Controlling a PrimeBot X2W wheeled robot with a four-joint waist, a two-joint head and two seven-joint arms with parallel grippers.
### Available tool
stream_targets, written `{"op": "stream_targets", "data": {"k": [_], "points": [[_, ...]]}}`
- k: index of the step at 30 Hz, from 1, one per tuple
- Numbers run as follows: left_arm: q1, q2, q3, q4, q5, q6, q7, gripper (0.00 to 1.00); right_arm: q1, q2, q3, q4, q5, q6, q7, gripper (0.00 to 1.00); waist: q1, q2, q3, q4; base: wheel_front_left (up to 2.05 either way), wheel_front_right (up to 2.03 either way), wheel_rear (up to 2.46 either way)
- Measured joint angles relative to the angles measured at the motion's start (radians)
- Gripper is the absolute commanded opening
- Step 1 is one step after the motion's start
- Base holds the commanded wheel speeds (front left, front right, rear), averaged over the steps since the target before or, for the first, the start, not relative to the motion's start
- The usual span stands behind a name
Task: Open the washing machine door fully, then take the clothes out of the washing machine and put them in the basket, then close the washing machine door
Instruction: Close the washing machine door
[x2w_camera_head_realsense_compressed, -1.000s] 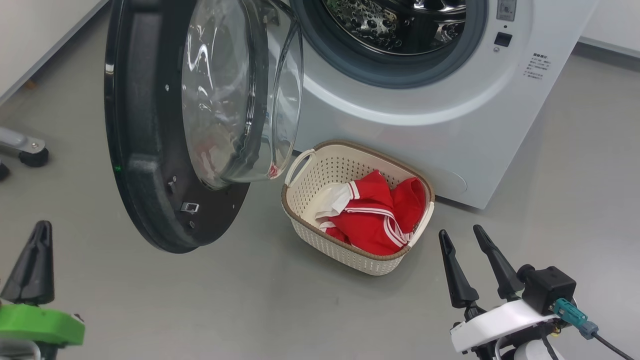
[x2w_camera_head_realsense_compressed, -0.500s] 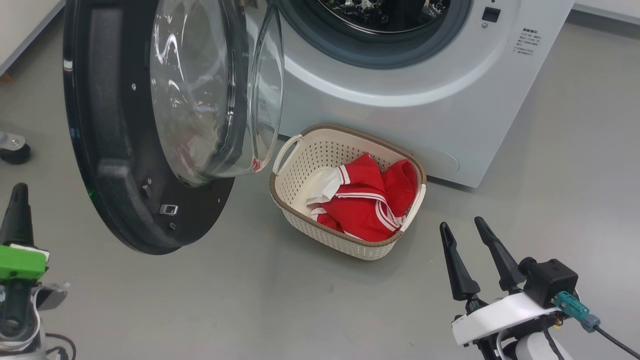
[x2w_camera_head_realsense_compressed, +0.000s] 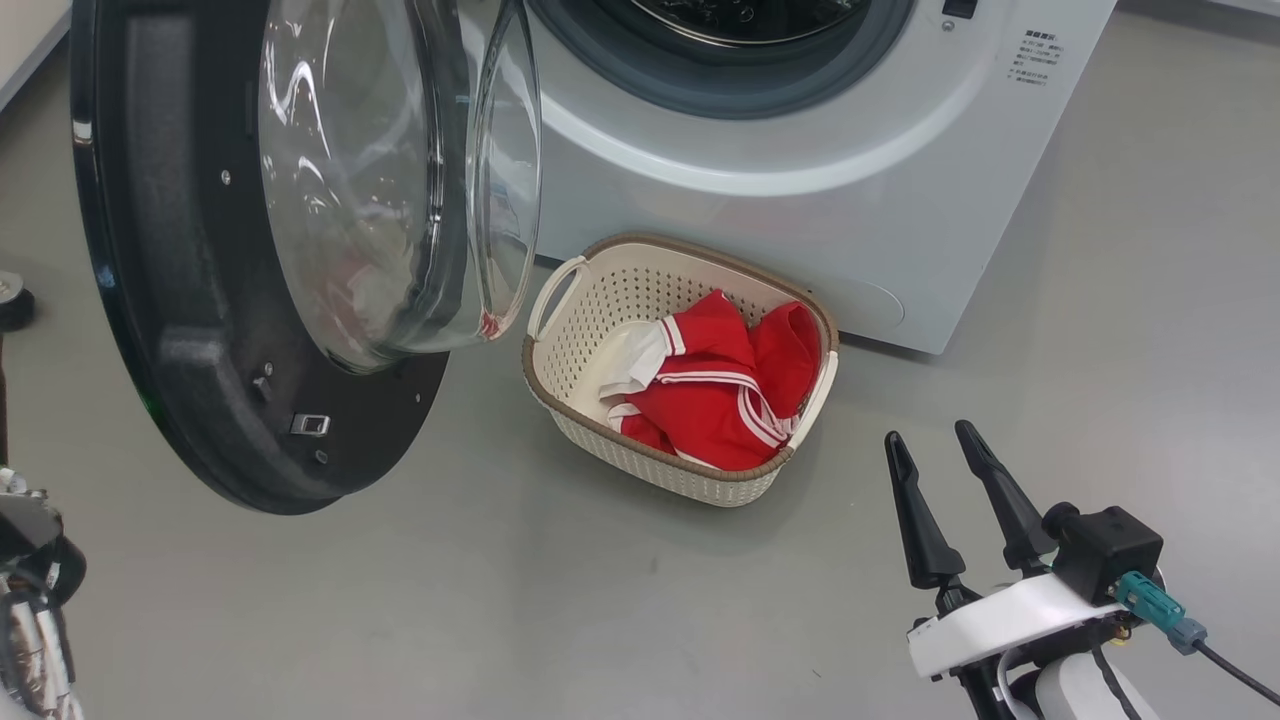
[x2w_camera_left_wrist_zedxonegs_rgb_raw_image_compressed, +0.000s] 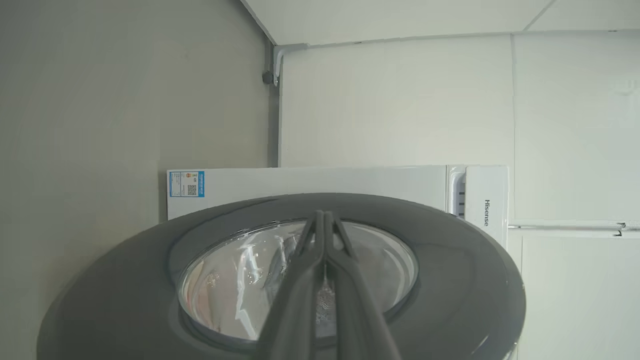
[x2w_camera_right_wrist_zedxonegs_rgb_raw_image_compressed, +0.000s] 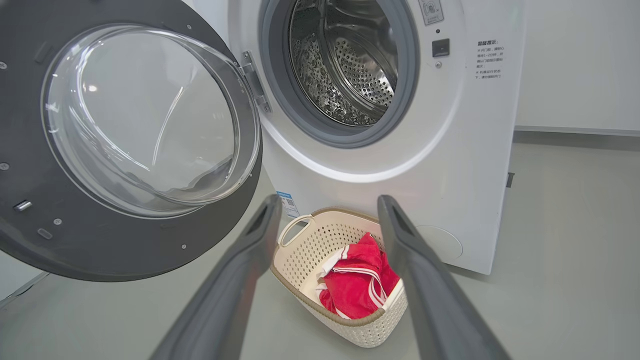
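Steel is all that shows inside the washing machine (x2w_camera_head_realsense_compressed: 800, 200): its drum (x2w_camera_right_wrist_zedxonegs_rgb_raw_image_compressed: 350, 65) looks bare in the right wrist view, so I judge the unloading finished and only the closing left to do. The door (x2w_camera_head_realsense_compressed: 170, 300) hangs wide open on its hinge at the left of the opening, its black rim swung out over the floor and its glass bowl bulging towards the machine. That leaves the mouth free, but the door leans out just beside the basket (x2w_camera_head_realsense_compressed: 620, 310). The basket sits on the floor close against the front of the machine, directly below the opening, probably so that a garment needs only a short drop. The clothes (x2w_camera_head_realsense_compressed: 710, 410) lie bunched inside it, red with white stripes and a pale piece tucked at the left, nothing hanging over the rim. The right gripper (x2w_camera_head_realsense_compressed: 929, 436) hovers low, well apart from the basket, its fingers spread fully wide and holding nothing, which suits an arm kept clear of the door's swing. The left gripper (x2w_camera_left_wrist_zedxonegs_rgb_raw_image_compressed: 323, 215) is pinched together and empty, pointing at the outer face of the door. I read that as a blunt tip placed for pushing it closed, though I cannot tell whether it touches.
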Motion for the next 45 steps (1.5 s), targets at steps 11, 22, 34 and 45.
{"op": "stream_targets", "data": {"k": [11, 22, 34, 45], "points": [[-0.033, 0.032, 0.015, 0.082, -0.071, 0.017, 0.125, 0.00, 0.000, 0.000, 0.001, 0.002, 0.000, 0.000, 0.000, 1.00, 0.0000, 0.0000, -0.011, -0.010, 0.00, 0.00, 0.00], [-0.030, 0.053, -0.067, 0.118, -0.069, 0.013, 0.267, 0.00, 0.000, 0.001, 0.003, 0.003, 0.000, 0.000, 0.000, 1.00, 0.0000, 0.0000, -0.019, -0.015, 0.00, 0.00, 0.00], [-0.003, 0.030, -0.126, 0.086, -0.086, 0.013, 0.374, 0.00, 0.000, 0.003, -0.004, 0.004, 0.000, 0.000, 0.000, 1.00, 0.0000, 0.0000, -0.023, -0.015, 0.00, 0.00, 0.00], [0.025, 0.002, -0.135, 0.032, -0.106, 0.013, 0.404, 0.00, 0.000, 0.015, -0.009, 0.006, 0.002, 0.000, 0.000, 1.00, 0.0000, 0.0000, -0.036, -0.023, 0.00, 0.00, 0.00]]}}
